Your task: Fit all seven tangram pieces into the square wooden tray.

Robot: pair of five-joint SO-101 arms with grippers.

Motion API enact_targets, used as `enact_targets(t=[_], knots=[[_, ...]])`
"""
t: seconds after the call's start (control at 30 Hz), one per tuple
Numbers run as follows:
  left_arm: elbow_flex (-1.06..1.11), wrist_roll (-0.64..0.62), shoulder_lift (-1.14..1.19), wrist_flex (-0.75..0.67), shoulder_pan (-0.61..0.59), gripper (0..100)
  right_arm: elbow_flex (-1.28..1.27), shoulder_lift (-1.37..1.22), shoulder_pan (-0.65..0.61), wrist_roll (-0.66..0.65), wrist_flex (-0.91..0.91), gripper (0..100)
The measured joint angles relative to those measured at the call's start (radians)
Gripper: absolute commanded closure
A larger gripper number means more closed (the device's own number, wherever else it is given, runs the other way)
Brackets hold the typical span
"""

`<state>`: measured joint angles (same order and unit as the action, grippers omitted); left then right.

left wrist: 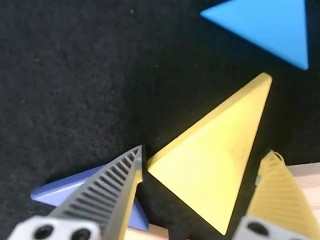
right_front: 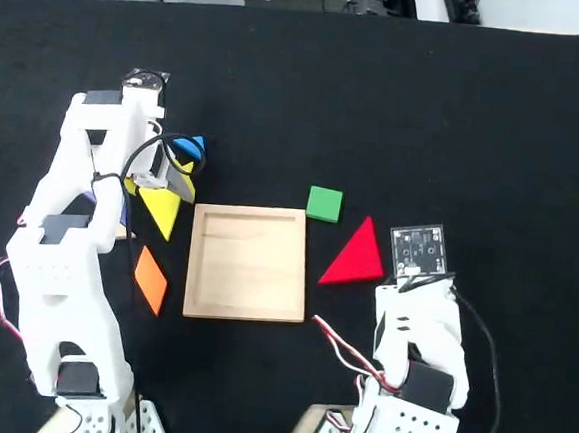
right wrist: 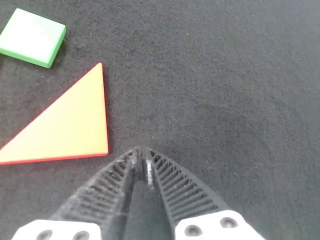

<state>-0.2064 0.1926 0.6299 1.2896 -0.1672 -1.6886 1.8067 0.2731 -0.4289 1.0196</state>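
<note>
Yellow triangle (left wrist: pixel 210 165): flat, blunt-cornered, lying between the tips of the open left end effector (left wrist: pixel 205 152). Left wrist view catches purple piece (left wrist: pixel 55 192) behind one finger. Right end effector (right wrist: pixel 142 155) closed, empty.

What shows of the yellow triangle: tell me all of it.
The yellow triangle is a thick, flat piece, seemingly painted wood, with blunt corners. It lies flat on the black cloth, outside the wooden tray and close to its side. The left gripper hangs over it, open jaws on either side; contact cannot be told. A blue triangle lies apart from it, and a purple piece lies near.
</note>
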Motion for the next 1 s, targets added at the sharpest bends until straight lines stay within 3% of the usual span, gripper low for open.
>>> enact_targets(t=[0.17,0.57,0.77,1.0], knots=[[0.0,0.0,0.0,0.0,0.0,75,0.0,0.0,0.0,0.0,0.0,98.6],[-0.008,0.025,0.0,0.017,0.0,75,0.0,0.0,0.0,0.0,0.0,98.6],[-0.15,0.048,-0.043,0.196,-0.002,75,0.0,0.0,0.0,0.0,0.0,98.6],[-0.279,0.292,-0.14,0.431,0.032,75,0.0,0.0,0.0,0.0,0.0,98.6]])
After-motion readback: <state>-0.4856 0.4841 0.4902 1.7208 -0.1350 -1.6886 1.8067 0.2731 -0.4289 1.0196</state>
